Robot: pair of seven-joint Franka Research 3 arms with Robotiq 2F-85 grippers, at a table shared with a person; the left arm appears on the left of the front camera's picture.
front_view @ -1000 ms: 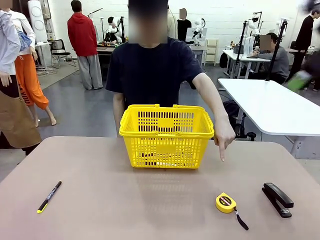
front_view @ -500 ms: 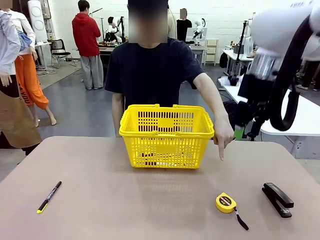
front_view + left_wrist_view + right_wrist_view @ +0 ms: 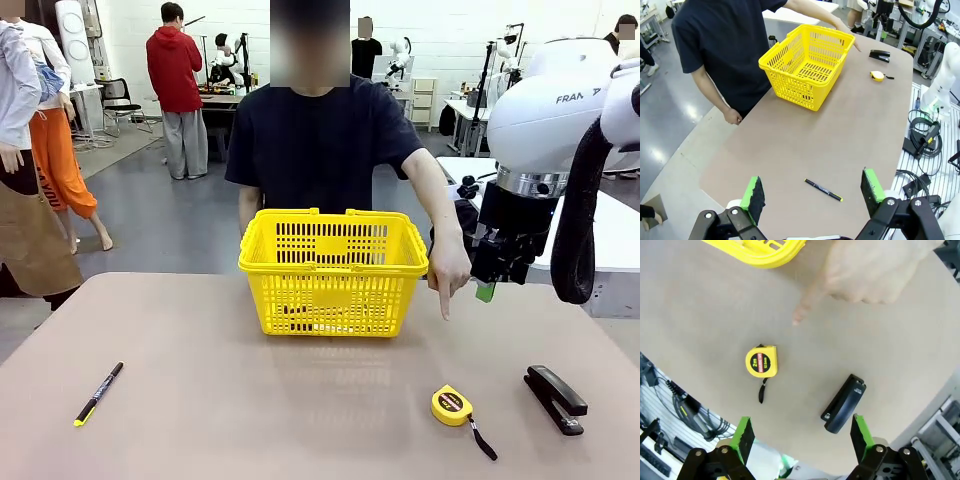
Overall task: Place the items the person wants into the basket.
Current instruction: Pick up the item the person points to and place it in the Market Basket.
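Left gripper and right gripper wide open, empty; person's hand, beside basket, points down toward tape.

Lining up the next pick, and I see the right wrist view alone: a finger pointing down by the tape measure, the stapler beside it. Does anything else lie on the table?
Observer: Yes, a thin black pen with a yellow tip lies alone at the left of the table.
Operator: Is the left gripper free?
Observer: The left gripper is open and empty, high over that pen.
Operator: Whose hand points?
Observer: The pointing hand belongs to the person in the navy T-shirt standing behind the basket.
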